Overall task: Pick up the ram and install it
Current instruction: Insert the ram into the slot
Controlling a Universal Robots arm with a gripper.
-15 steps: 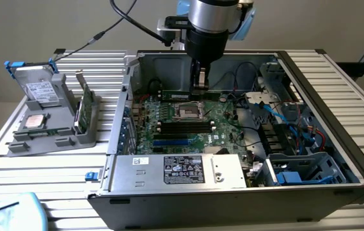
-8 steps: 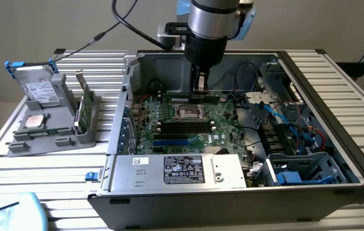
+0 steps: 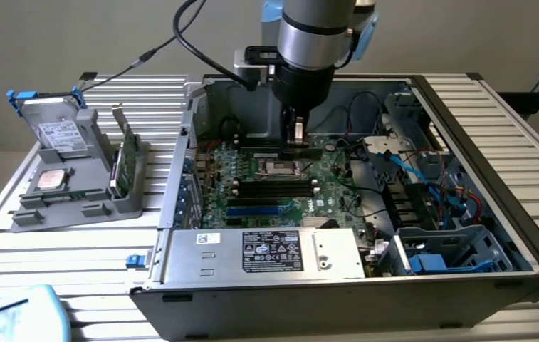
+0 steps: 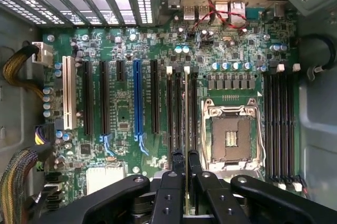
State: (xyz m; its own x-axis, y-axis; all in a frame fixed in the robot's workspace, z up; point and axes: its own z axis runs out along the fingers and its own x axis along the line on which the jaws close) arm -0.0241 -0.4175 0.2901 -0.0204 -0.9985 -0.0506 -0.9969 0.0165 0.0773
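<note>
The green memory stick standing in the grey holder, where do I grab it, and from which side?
Likely best: grip the memory stick by its free top edge, from straight above, pinching its two flat faces. It stands on edge, its lower edge sunk in the grey holder.

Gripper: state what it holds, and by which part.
The gripper pinches the long, thin green ram stick by its upper edge, above the green motherboard.
</note>
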